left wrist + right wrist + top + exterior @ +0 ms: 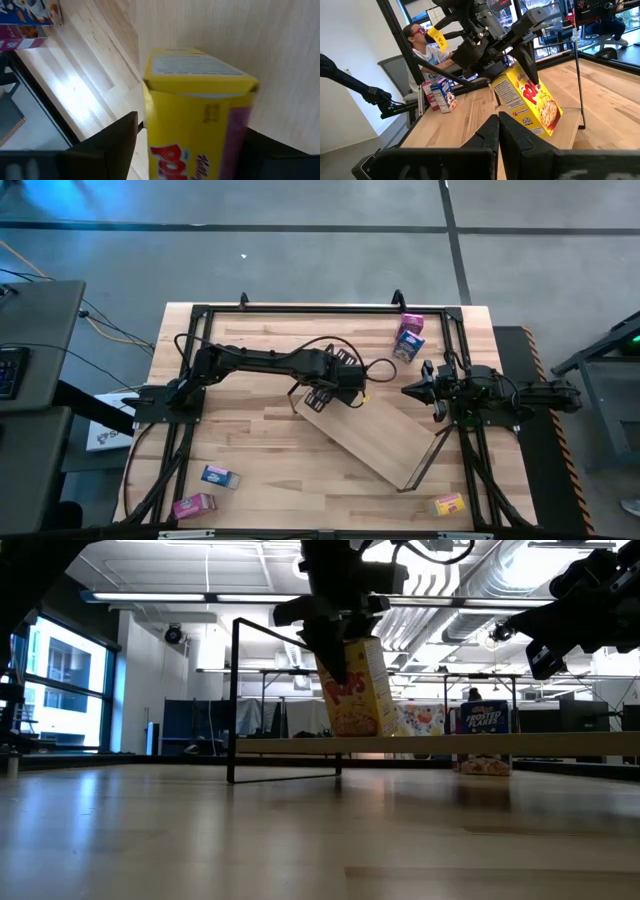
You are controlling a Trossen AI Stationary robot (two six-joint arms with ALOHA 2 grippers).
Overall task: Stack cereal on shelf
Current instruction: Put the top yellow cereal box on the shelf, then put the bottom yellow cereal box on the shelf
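Nearest my left wrist camera is the yellow Pops cereal box [200,115], filling the lower centre of that frame, with my two dark fingers [107,145] flanking it. My left gripper [335,385] stands spread around the box; I cannot tell whether the pads touch the cardboard or stand just off it. I judge this as the release stage: the box stands on the shelf [385,440] near its upper-left end in the high view, tilted rather than square (in the low view its top leans to the left).

Why held so: my fingers come down from above over the box's upper end, which lets its base settle on the board.

Box appearance: yellow faces, red lettering, a pale printed panel on the end, a magenta strip down one side, a cereal picture low on the front.

Shelf: light-wood board lying diagonally mid-table, thin black wire frame [285,700] rising at the end.

My right gripper [418,390] waits just off the shelf's upper-right edge, fingers pressed together, holding nothing.

Other boxes off the shelf: a pink and a blue box [409,337] at upper right, a blue box [219,476] and a pink box [193,505] at lower left, a yellow box [449,503] at lower right.
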